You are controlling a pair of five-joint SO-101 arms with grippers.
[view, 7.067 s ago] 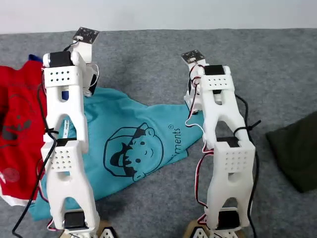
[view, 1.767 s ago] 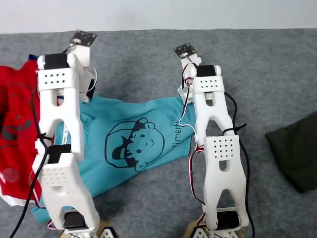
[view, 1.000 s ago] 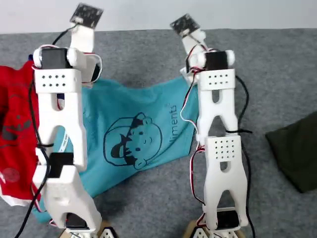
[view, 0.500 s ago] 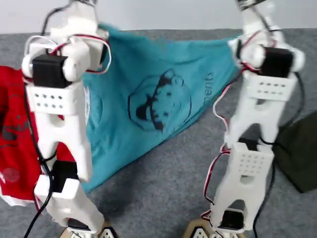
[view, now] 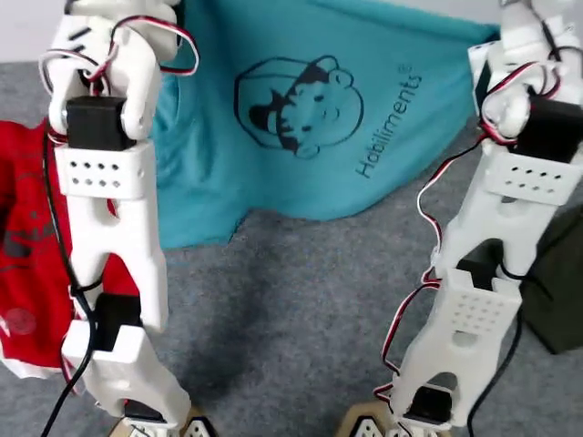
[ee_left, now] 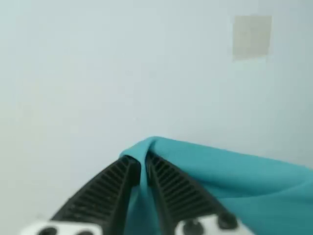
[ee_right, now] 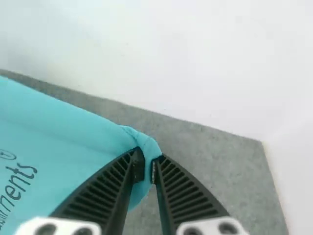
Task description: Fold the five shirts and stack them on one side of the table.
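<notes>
Teal shirt [view: 310, 109] is lifted off the table [view: 301, 309] and stretched across the top middle of the high view between the two arms. Its printed side faces the camera, with a cartoon face and a line of lettering. The cloth is taut along the upper edge. The lower edge sags lowest at centre left, close to the left arm [view: 109, 218]; cannot tell if it touches the table there.

Left gripper [ee_left: 143, 165]: black ribbed fingers [ee_left: 117, 183] squeezed together on a bunched fold of the teal shirt, which peeks out past the tips. Pale wall [ee_left: 98, 73] behind.

Right gripper [ee_right: 147, 164]: fingers [ee_right: 171, 188] likewise clamped on a corner of the teal shirt, the rest of the cloth spreading away to one side. Grey table surface and white wall behind it.

Right arm [view: 492, 273] stands raised at the right of the high view, the left arm raised at the left.

Red shirt [view: 23, 246] lies crumpled on the table at the left edge, partly behind the left arm. Dark green garment [view: 557, 282] lies on the table at the right edge, partly behind the right arm, well apart from the red shirt.
</notes>
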